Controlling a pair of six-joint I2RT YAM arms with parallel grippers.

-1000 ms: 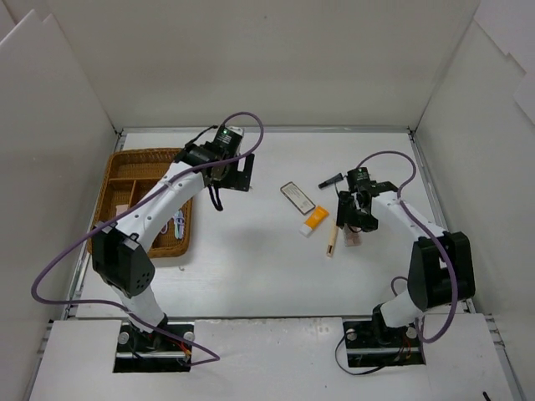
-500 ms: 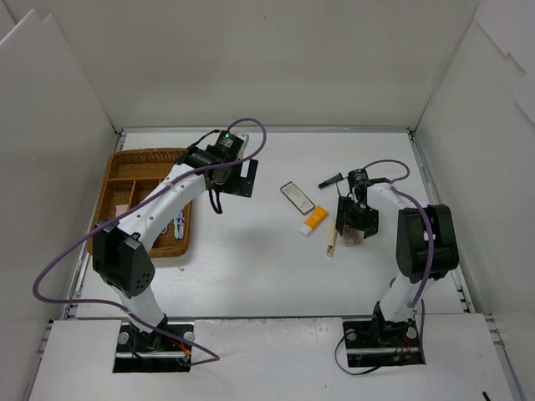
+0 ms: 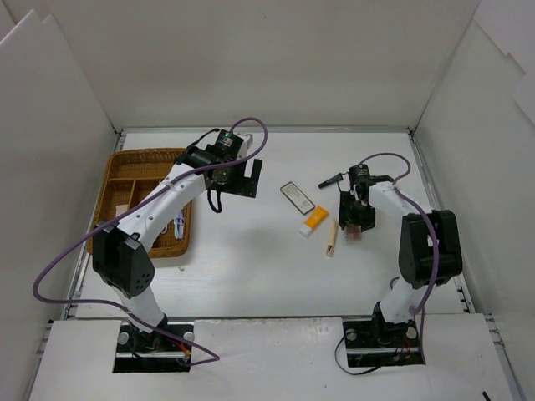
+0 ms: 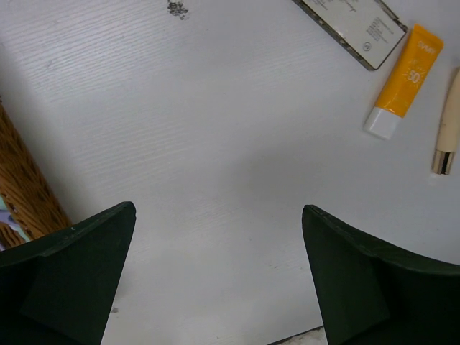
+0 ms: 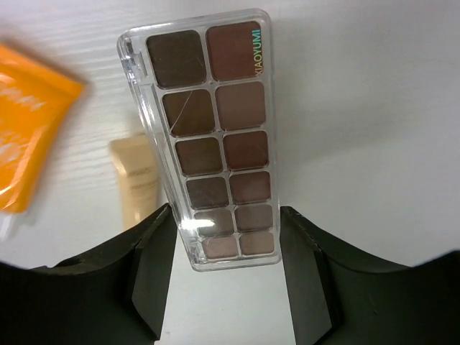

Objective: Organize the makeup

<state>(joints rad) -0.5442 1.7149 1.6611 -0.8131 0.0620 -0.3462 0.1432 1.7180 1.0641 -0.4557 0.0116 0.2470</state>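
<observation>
White walls (image 3: pixel 276 58) enclose a white table (image 3: pixel 251 267); left jaws wide, right jaws flank the eyeshadow palette (image 5: pixel 215 144), grip unclear

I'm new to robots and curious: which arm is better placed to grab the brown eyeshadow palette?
Right. The right pincer straddles the eyeshadow palette, a finger beside each long edge. The left pincer hangs open over bare table, off toward the wicker tray.

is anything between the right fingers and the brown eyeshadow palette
Nothing visible does. The long brown eyeshadow palette in its clear case lies directly between the right gripper's fingers, one at each long side. The beige tube and orange tube lie to one side, outside that gap.
</observation>
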